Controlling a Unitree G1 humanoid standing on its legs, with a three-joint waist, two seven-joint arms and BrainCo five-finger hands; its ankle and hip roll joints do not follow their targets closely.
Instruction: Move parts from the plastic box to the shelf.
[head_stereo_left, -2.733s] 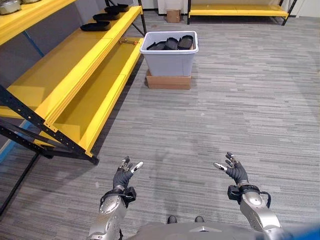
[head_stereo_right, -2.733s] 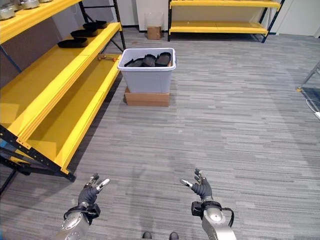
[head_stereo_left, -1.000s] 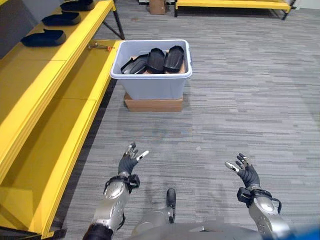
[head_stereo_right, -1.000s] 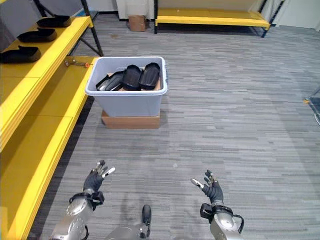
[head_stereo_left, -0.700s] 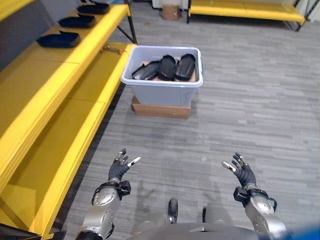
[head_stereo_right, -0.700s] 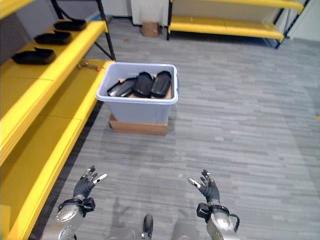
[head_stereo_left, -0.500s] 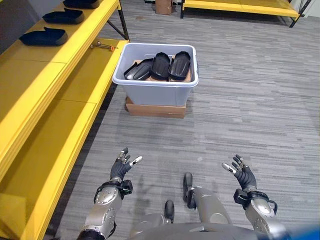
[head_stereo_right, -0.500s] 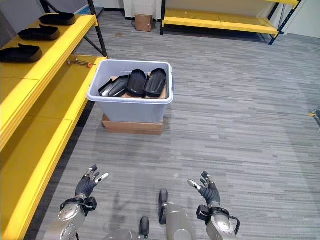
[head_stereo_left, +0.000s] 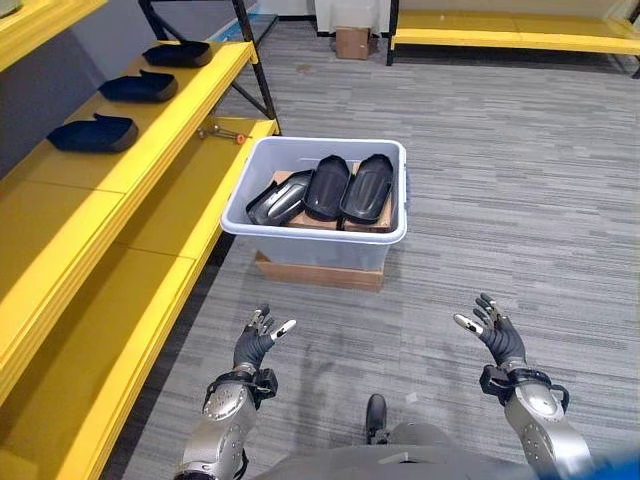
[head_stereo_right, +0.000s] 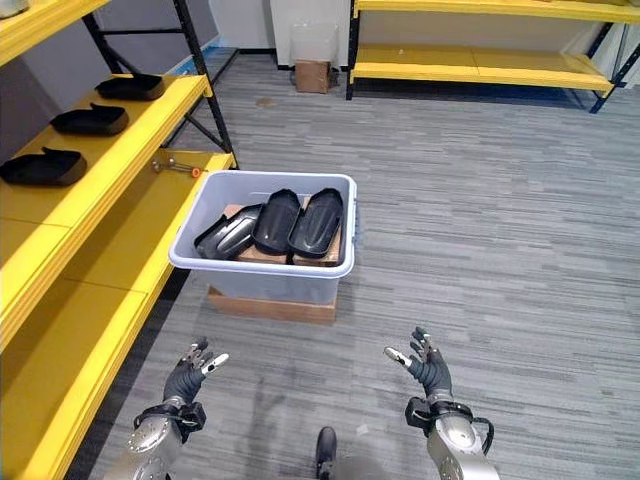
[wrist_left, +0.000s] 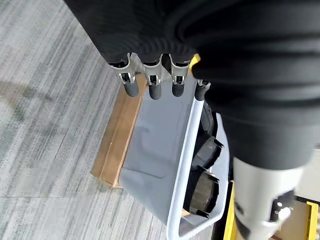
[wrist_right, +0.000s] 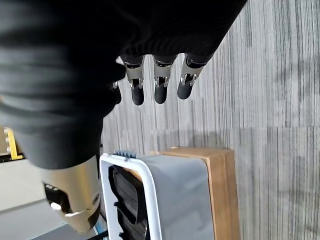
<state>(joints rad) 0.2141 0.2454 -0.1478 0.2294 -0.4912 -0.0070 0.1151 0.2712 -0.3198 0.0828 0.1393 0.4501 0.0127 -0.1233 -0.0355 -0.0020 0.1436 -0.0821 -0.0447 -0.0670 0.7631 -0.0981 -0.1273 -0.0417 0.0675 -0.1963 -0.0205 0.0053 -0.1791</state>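
Parts: three black moulded parts (head_stereo_left: 325, 188) leaning side by side in the plastic box (head_stereo_left: 318, 242), upper ends toward its far rim, not yet lifted.
Plastic box: pale grey, open-topped, on a flat cardboard box (head_stereo_left: 318, 272) on the floor, just beside the front edge of the shelf's lower board.
Shelf: yellow shelf (head_stereo_left: 130, 160) along the left; three more black parts (head_stereo_left: 93, 132) in a row along the back of the upper board; front stretch of that board bare.
Stray item: small orange-handled tool (head_stereo_left: 225, 133) at the far end of the lower board, near the box's far left corner.
Left hand: left hand (head_stereo_left: 258, 342) raised high above the floor, short of the box's near wall, fingers spread and straight, holding nothing.
Right hand: right hand (head_stereo_left: 497, 337) likewise raised and spread, empty, off toward the box's near right corner, well apart from it.
Step in hand: approach to the box, likely, both hands readied for a reach over the near rim.
Doing it well: close in square to the near wall; reach over the rim rather than into it; take the nearest part by its long edges, one hand each side; lift straight up clear of its neighbours to avoid dragging them.
Risk: light box on a loose cardboard base, probably easy to nudge or tip with a knock against the rim.
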